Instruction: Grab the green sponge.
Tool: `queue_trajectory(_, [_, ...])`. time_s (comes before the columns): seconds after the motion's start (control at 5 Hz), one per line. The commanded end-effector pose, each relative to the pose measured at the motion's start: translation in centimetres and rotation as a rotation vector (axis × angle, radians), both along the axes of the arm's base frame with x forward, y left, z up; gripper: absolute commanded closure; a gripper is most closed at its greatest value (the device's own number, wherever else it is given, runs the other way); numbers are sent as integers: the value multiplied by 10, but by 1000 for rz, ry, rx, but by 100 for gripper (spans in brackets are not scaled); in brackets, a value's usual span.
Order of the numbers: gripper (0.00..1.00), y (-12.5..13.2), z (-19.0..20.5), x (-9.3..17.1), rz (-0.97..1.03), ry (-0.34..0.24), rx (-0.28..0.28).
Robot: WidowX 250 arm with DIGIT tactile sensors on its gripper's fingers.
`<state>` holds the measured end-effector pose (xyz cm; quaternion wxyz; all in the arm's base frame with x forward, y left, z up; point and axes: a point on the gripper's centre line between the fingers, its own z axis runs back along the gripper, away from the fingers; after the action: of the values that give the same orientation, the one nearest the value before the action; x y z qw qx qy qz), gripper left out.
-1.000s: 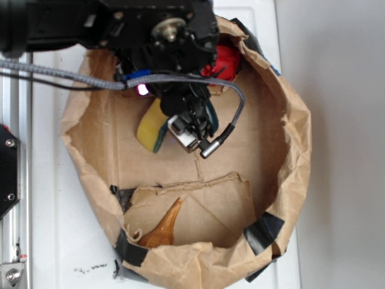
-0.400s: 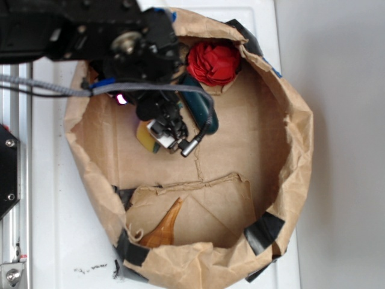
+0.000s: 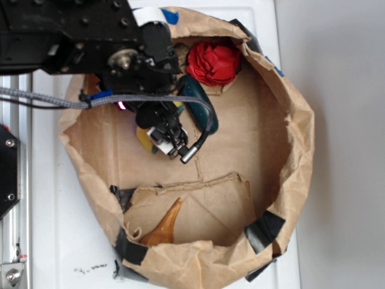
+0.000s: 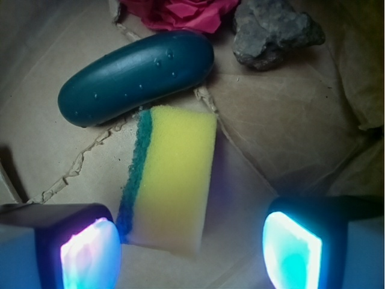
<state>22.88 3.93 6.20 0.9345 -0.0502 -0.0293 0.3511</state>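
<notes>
The green sponge (image 4: 174, 180) is a yellow foam block with a thin dark green layer on its left side, lying flat on brown cardboard. In the wrist view its near end sits between my open gripper's (image 4: 191, 253) glowing pads, close to the left pad (image 4: 90, 253) and well apart from the right pad (image 4: 292, 250). Nothing is gripped. In the exterior view the gripper (image 3: 163, 137) hangs low inside the paper bag, hiding most of the sponge (image 3: 143, 137); only a yellow corner shows.
A glossy dark green cucumber-like thing (image 4: 135, 75) lies just beyond the sponge (image 3: 201, 105). Behind it are a red crumpled thing (image 3: 213, 63) and a grey rock (image 4: 274, 30). A rolled-down paper bag wall (image 3: 295, 138) rings the floor. An orange-brown object (image 3: 165, 226) lies near the front.
The arm has moved left, uncovering the red thing and the cucumber-like thing, and now covers more of the sponge. The gripper has stayed open.
</notes>
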Motion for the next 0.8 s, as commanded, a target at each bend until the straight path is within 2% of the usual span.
queue_trajectory(0.0, [0, 4, 8, 3, 6, -42, 11])
queue_trajectory(0.4, [0, -7, 10, 12, 42, -35, -60])
queue_trajectory(0.6, [0, -9, 14, 14, 57, -41, -56])
